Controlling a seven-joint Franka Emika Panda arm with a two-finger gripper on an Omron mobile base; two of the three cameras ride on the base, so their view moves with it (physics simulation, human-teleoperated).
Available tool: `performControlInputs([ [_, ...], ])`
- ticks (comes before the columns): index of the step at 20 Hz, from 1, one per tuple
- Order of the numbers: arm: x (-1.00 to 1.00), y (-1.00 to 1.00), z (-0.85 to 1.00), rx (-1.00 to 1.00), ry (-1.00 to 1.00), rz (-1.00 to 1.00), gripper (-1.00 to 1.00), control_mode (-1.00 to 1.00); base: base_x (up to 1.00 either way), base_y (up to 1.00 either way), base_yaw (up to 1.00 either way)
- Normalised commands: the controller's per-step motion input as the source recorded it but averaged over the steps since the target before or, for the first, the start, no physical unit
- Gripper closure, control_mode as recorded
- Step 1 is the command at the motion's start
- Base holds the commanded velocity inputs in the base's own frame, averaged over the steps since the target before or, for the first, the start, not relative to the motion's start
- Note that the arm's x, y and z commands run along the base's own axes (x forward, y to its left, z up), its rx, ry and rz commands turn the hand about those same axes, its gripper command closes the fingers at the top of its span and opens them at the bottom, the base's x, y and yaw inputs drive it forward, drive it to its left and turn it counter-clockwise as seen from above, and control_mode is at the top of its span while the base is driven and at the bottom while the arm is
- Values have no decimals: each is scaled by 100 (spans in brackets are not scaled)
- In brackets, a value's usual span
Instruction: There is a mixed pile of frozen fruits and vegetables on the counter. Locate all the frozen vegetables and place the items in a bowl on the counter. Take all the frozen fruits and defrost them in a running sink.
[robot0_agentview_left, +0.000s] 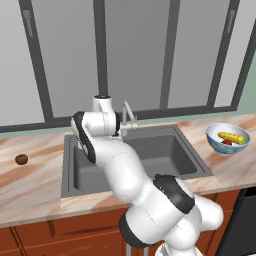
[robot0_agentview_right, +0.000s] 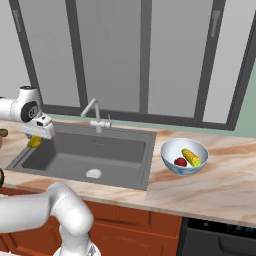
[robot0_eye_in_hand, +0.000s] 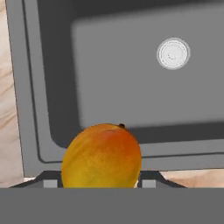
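Now | bowl (robot0_agentview_right: 170, 165): corn cob (robot0_agentview_right: 190, 156), red ball (robot0_agentview_right: 180, 161) | sink (robot0_agentview_right: 125, 160): bare

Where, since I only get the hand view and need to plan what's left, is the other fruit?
Observer: The brown kiwi-like ball lies on the counter, left of the sink and apart from its rim.
Operator: Good, that comes after this mango in the jaws. Are the vegetables sorted?
Observer: Yes. The corn cob and the red ball lie side by side in the bowl, which stands on the counter right of the sink.
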Motion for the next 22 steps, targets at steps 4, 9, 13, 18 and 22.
performControlInputs([
  [4,77,-77,-28,-18,0,0,100,-100,0,0,0],
  [9,78,-42,-53,-8,1,-1,100,-100,0,0,0],
  [13,38,-1,-81,0,3,0,100,-100,0,0,0],
  [18,19,-5,-57,-3,3,0,100,-100,0,0,0],
  [22,23,-10,-86,-2,0,0,100,-100,0,0,0],
])
